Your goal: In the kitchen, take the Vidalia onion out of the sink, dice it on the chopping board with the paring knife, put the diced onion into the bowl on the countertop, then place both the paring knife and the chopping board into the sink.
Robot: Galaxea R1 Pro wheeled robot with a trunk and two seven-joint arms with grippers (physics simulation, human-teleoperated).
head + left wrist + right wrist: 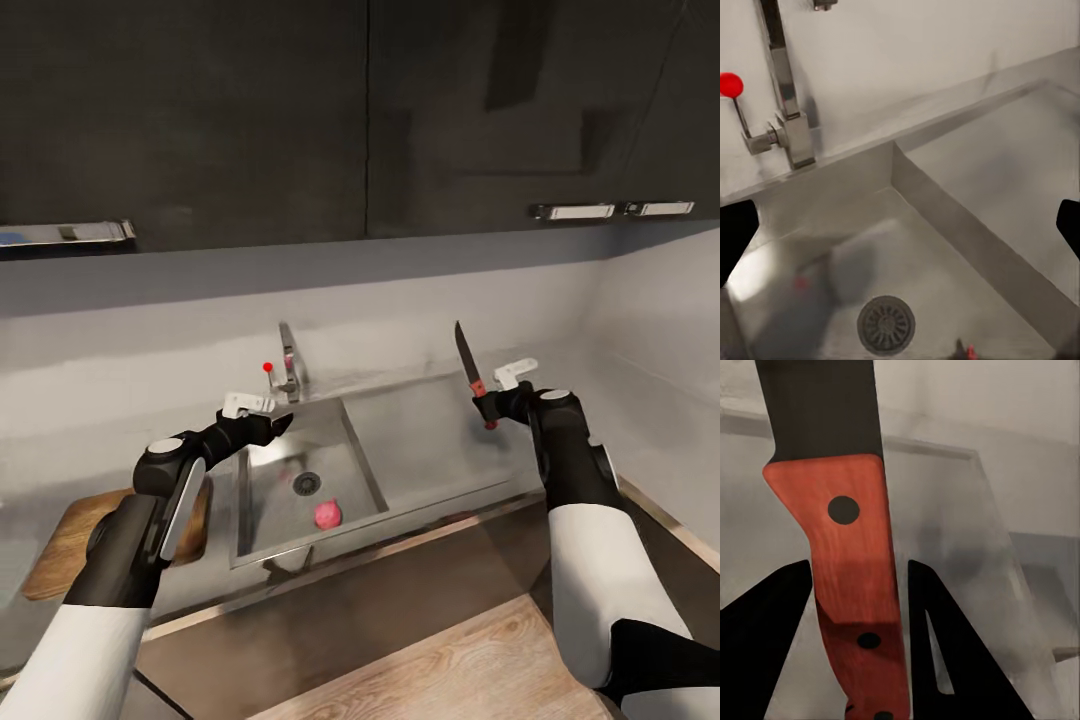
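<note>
The right gripper [487, 404] has its jaws clenched on the knife [468, 366], blade up, above the drainboard [440, 440]. The left gripper [279, 424] hovers over the sink [262, 500], jaws released. The onion [327, 515] lies near the drain [307, 483]. The board [70, 540] sits on the worktop [30, 470], left of the sink

Dark upper cabinets [300, 110] with metal handles [573, 211] above a grey backsplash [130, 330].

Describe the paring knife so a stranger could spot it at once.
Start at the sink, then look above its steel drainboard. There the right gripper holds the paring knife upright by its handle. Its dark pointed blade and reddish handle are unmistakable.
</note>
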